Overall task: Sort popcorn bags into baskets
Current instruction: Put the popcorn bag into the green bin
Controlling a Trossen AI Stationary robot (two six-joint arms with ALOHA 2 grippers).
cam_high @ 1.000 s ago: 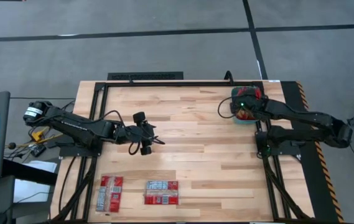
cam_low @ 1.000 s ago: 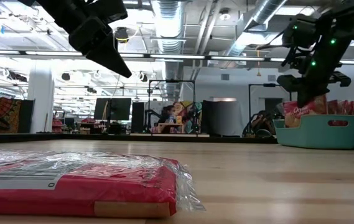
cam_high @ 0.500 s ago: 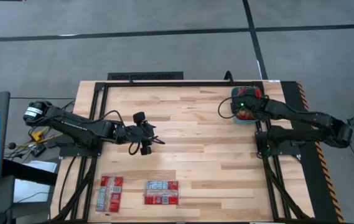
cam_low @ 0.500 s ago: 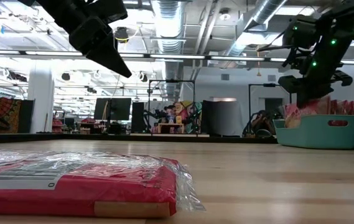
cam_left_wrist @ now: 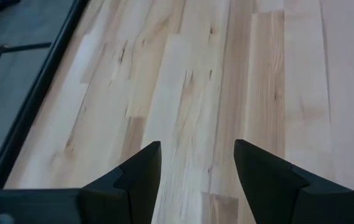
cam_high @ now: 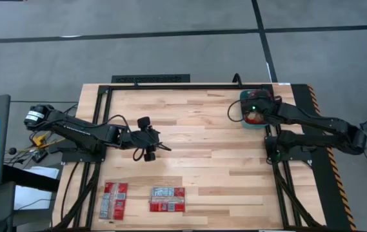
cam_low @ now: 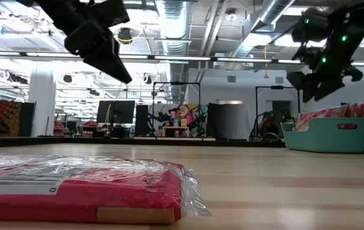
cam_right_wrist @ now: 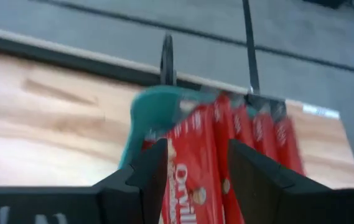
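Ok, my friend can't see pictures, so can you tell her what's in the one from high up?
Seen from above, the right gripper hangs open over a teal bin of red popcorn bags at the wooden table's far right corner. The left gripper hangs open over bare wood, left of the middle. Two more bags lie flat near the front left edge.

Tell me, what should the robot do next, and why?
Probably lift the right hand away from the teal plastic basket: it hangs open above the red popcorn bags already inside, while two flat red packets wait on the wooden table.
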